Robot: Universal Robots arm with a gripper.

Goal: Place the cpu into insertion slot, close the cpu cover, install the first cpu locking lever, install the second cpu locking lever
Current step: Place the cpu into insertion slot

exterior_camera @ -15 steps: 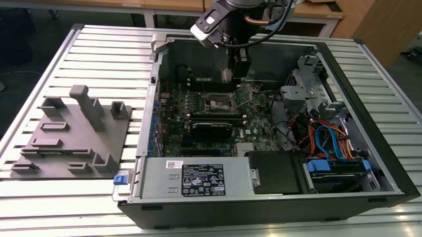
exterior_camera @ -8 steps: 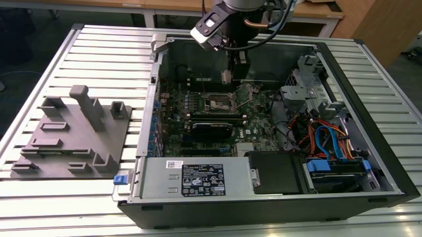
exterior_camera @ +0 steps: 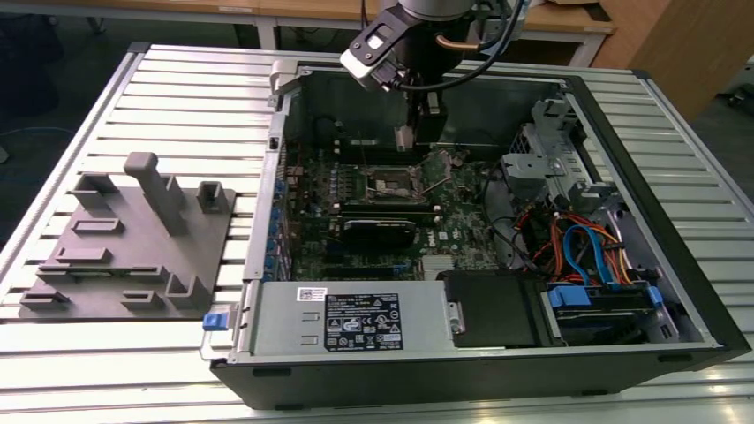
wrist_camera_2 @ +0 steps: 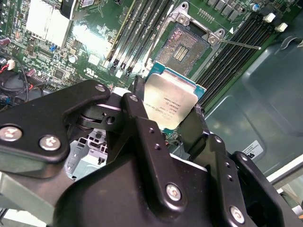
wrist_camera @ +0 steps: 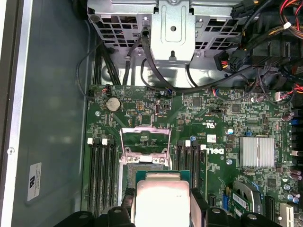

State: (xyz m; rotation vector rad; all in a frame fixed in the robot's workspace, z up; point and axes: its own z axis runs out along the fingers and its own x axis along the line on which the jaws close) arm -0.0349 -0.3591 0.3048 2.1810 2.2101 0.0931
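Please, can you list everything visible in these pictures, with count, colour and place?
table: one, silver slats.
case: one, black, open, on the table.
motherboard: one, green, inside the case.
slot: one, dark with silvery rim, on the motherboard, empty.
cover: one, silvery, swung open at the slot.
cpu: one, silver top, held over the motherboard near the slot.
power supply: one, silver, in the case.
cables: several, orange and blue, in the case.
fixture: one, grey, on the table, the exterior view's left.
gripper: one, black, fingers shut on the cpu.
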